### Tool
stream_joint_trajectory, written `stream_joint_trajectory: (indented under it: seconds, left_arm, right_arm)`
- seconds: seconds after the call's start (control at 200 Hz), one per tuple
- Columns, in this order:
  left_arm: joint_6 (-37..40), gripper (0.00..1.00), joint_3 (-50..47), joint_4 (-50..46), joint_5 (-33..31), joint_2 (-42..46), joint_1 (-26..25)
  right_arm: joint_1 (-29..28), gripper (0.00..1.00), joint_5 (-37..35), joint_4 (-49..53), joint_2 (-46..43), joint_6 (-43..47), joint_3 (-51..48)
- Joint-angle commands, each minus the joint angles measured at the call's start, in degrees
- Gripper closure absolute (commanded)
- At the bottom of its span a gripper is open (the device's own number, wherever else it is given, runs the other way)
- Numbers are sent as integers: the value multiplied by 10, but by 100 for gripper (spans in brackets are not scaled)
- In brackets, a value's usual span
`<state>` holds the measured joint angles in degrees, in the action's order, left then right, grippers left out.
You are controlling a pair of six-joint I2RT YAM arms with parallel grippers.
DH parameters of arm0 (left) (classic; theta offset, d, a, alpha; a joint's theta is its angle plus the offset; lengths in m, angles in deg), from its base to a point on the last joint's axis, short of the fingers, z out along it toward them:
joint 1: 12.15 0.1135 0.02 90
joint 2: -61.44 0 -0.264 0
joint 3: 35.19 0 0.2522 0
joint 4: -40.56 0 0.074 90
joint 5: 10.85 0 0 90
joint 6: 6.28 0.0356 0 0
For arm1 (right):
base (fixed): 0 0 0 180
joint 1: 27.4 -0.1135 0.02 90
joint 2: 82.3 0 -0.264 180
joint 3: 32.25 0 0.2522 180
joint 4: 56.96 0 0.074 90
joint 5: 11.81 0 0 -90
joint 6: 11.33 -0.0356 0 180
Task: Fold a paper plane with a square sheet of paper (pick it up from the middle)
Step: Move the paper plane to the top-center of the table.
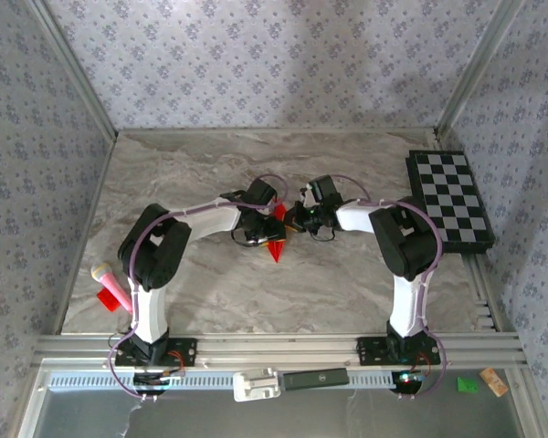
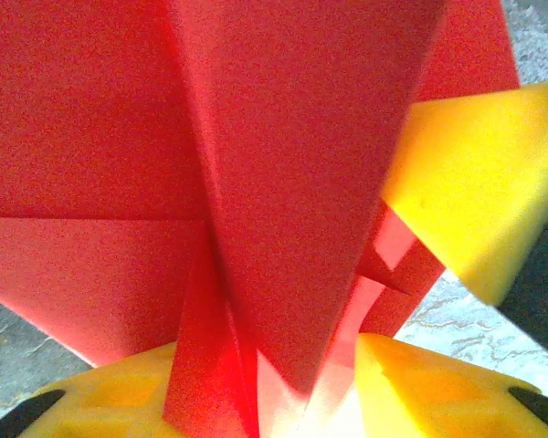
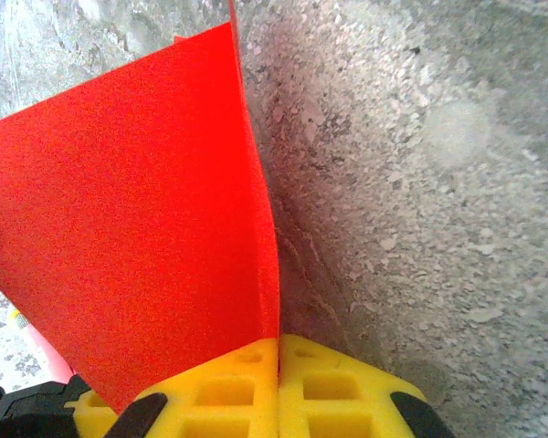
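- Red paper, thin and plainly light: the square sheet of paper, creased into a narrower pointed shape, sat at the centre of the overhead frame, between the two tools and over the marbled table.
- Judged floppy in the single flaps and stiffer along the layered creases. It would crumple or tear easily and likely slip under smooth pads. The best hold looked to be on the folded spine, not a loose corner.
- Right tool: yellow fingers closed together, pinching the sheet's lower edge at bottom centre of its wrist frame.
- Left tool: fingers part-way apart with the folded spine running between them. I could not tell whether they pressed it.
- Containers: none made out. A chequered board lay at the right of the overhead frame.
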<state>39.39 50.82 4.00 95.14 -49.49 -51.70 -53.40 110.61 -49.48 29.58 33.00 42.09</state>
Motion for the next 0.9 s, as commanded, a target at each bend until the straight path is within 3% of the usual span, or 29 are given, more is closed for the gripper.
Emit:
stream_joint_trajectory:
  seconds: [0.0,0.175,0.33,0.575,0.894]
  left_arm:
    - [14,52,15,-15,3,-5,-6]
    - [20,41,1,12,17,7,-6]
    - [19,41,5,4,13,2,-6]
    - [13,55,18,-27,-13,-4,-6]
    - [9,66,24,-51,-51,5,-6]
  right_arm:
    - [2,93,12,-1,-13,-8,9]
    - [5,93,11,0,-11,-8,6]
    - [5,93,11,0,-10,-8,6]
    - [5,93,11,1,-10,-7,6]
    - [5,87,11,5,-10,-4,6]
